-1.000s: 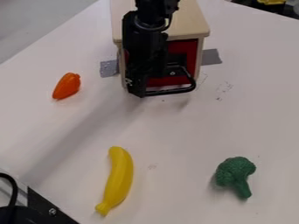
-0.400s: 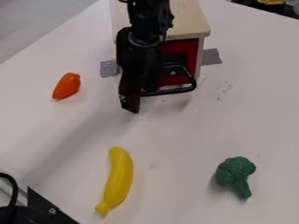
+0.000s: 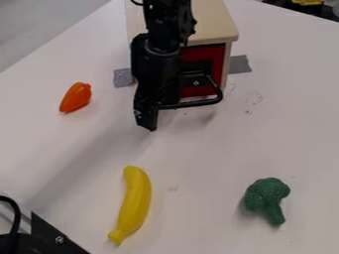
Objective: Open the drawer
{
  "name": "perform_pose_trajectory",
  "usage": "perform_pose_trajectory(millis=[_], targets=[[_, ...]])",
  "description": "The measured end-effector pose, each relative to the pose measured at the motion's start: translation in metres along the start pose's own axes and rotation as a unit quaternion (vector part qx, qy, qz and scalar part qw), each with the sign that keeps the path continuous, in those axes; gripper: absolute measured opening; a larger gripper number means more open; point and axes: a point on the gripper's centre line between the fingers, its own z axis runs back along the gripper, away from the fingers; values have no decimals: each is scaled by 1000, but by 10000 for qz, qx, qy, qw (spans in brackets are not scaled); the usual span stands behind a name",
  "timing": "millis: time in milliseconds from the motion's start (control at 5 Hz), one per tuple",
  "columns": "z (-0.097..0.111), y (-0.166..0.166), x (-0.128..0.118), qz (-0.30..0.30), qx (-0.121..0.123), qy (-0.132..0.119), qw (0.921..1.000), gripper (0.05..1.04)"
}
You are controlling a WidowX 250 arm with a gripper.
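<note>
The hand (image 3: 147,121) has been brought forward beside the handle (image 3: 193,104); whether it is open cannot be told. The drawer (image 3: 193,92) is left unmoved, so a pull seems needed.

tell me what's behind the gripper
A wooden box and part of its red drawer front show behind the gripper. The front's image-left part is covered and can't be seen.
</note>
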Motion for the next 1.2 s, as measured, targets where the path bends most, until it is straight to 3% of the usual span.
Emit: perform_pose_trajectory(millis=[400,600,1200], targets=[[-5,-2,1,2,-45,-15,10000,385],[-4,9,-5,-68,-31,11,10000,309],[-2,52,-35,-459,-69,-60,9989,309]])
